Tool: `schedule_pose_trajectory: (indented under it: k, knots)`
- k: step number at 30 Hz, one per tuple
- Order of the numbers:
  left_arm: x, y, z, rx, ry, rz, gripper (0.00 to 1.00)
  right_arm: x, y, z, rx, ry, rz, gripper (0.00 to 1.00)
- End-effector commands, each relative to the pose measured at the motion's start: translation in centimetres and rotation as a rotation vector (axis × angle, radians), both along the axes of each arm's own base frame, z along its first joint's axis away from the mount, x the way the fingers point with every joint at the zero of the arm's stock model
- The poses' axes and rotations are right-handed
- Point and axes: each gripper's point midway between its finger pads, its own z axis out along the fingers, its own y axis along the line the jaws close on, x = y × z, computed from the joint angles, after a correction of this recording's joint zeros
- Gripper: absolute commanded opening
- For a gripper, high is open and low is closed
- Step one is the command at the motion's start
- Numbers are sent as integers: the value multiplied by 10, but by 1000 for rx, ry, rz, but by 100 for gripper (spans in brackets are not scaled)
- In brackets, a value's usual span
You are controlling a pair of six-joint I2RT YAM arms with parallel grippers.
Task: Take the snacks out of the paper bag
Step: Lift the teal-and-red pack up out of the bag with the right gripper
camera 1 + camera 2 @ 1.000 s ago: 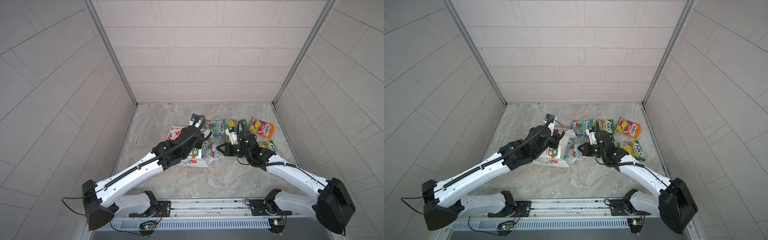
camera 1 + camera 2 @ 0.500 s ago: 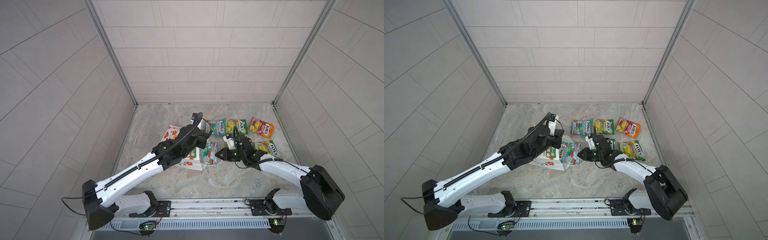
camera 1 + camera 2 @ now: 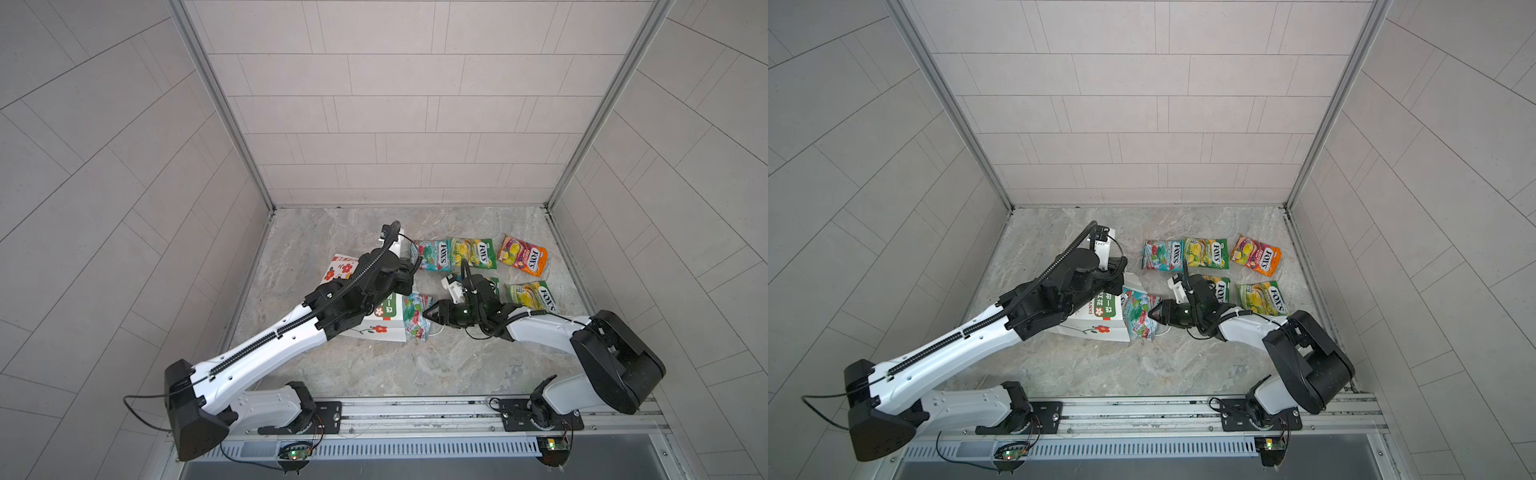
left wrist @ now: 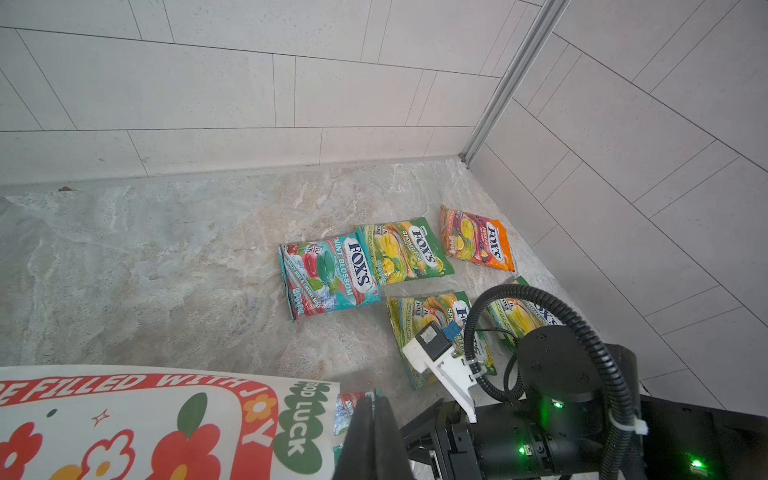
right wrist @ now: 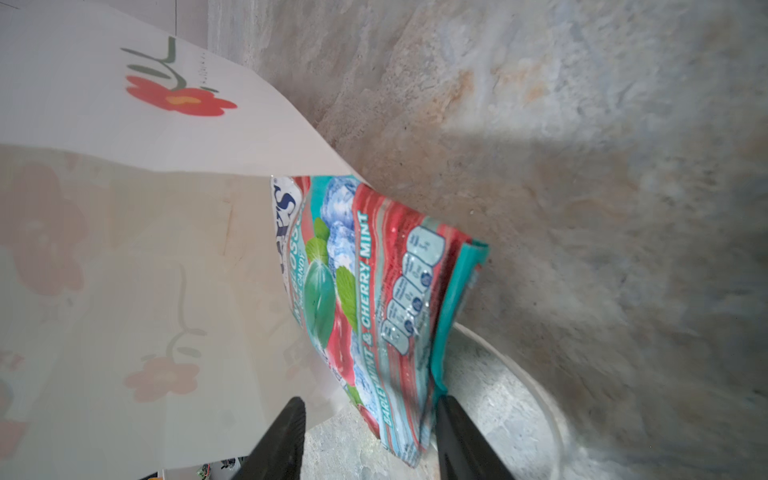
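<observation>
Stone floor (image 3: 415,365); glossy teal pkt (image 5: 374,299) half in paper bag (image 5: 124,249)

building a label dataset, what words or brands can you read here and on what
"FOX'S MINT-BLOSSOM": loose teal packet
"FOX'S SPRING TEA": far green-yellow packet beside it
"FOX'S": orange-pink packet; flavour blurred
"FOX'S": nearer green-yellow packet
"BARLEY MINT & CHERRY MINT": teal packet in the bag's mouth
"E FILLED WITH JOY", "OOD LUCK": paper bag, first letters cut off
Small print everywhere: too small to read
</observation>
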Motion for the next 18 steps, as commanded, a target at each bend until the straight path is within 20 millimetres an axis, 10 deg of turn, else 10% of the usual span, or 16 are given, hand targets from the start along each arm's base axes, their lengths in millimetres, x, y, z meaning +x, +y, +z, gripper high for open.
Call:
schedule_pose_trajectory:
  k: [1, 11, 18]
  knots:
    - [4, 6, 18, -52, -48, 31, 0, 0, -2, -2, 6, -8, -18, 54]
    - [3, 6, 19, -67, -48, 28, 0, 6, 0, -4, -14, -30, -7, 52]
    - [3, 8, 18, -73, -49, 36, 0, 9, 17, 1, 71, -10, 24, 19]
